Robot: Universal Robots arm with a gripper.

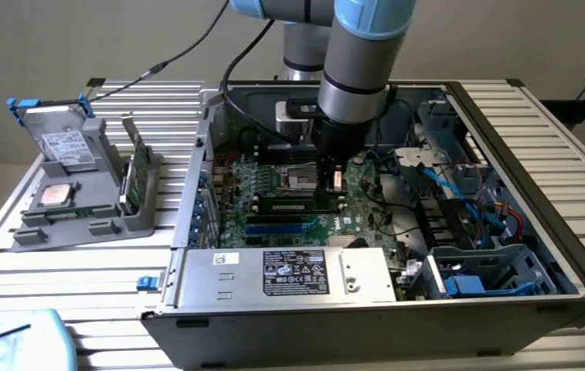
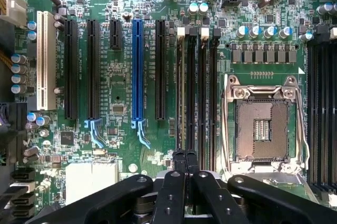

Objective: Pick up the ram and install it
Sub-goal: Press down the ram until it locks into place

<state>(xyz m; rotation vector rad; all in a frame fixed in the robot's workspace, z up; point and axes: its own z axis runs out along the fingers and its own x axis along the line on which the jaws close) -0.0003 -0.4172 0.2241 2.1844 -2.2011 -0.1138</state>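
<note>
The ram (image 1: 134, 166), a thin green stick, stands on edge in a memory slot inside the computer case. My gripper (image 1: 324, 202) is down inside the open case, just above the motherboard and right at the stick. In the wrist view the gripper (image 2: 185, 156) is shut, its two black fingers pressed together with nothing seen between them. The fingertips sit over one end of the long black memory slots (image 2: 196, 92), beside the open processor socket (image 2: 261, 129).
A grey holder outside the case, at the exterior view's left, carries a grey drive with a white label (image 1: 66, 147) and a square silver processor (image 1: 57, 193). Inside the case are a power supply (image 1: 292, 274), blue and red cables (image 1: 477, 209) and a row of expansion slots (image 2: 137, 71).
</note>
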